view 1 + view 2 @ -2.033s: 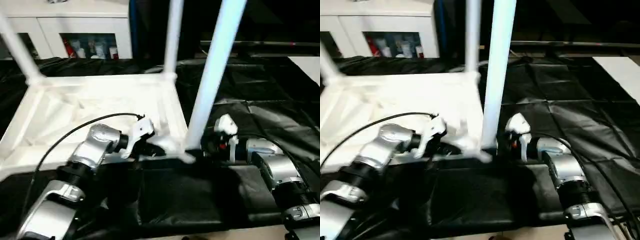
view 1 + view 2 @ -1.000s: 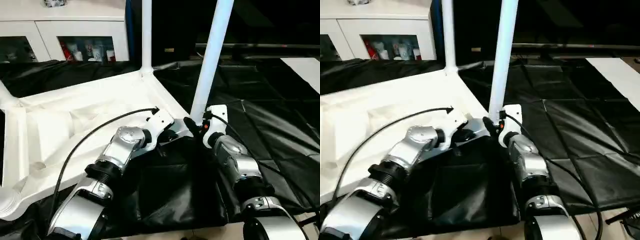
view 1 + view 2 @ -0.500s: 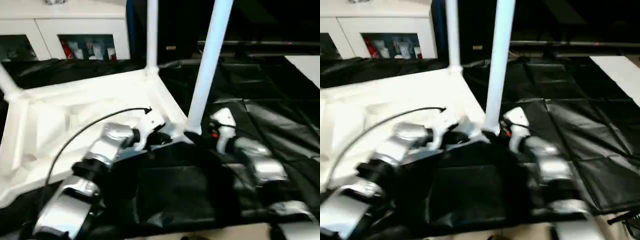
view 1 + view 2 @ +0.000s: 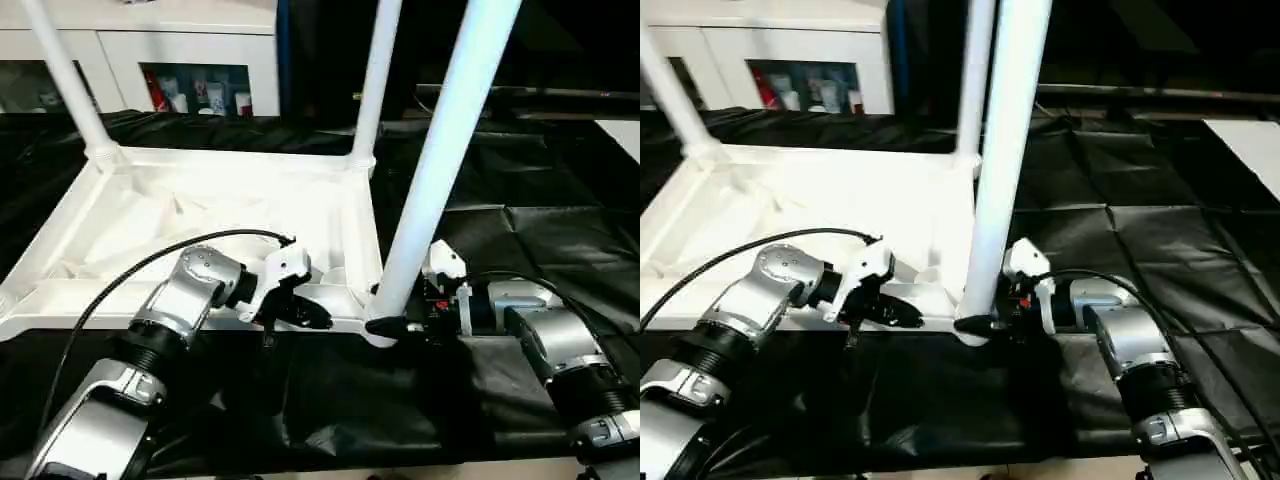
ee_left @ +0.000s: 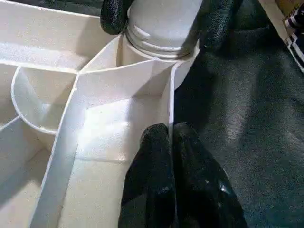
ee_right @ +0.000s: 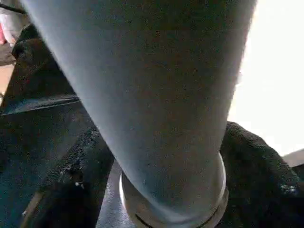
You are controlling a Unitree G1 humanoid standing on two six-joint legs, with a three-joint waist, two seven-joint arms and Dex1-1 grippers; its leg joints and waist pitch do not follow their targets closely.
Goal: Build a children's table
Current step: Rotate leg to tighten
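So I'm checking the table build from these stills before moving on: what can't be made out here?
- Fourth corner of the table top: cut off by the left edge in both eye views, so whether a leg stands there is unknown.
- Tops of the three standing legs: cut off by the upper edge.
- How deep the near leg sits in its socket: hidden by the right claw around its base.
- Cabinet contents: too small to identify.

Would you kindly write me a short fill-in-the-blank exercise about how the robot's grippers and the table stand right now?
1. The table top lies with its ribbed underside facing ____.
2. The left gripper is shut on the top's thin ____.
3. The right gripper sits around the base of the nearest ____.
4. The cloth under the table is ____ in colour.

Missing words: up; rim; leg; black
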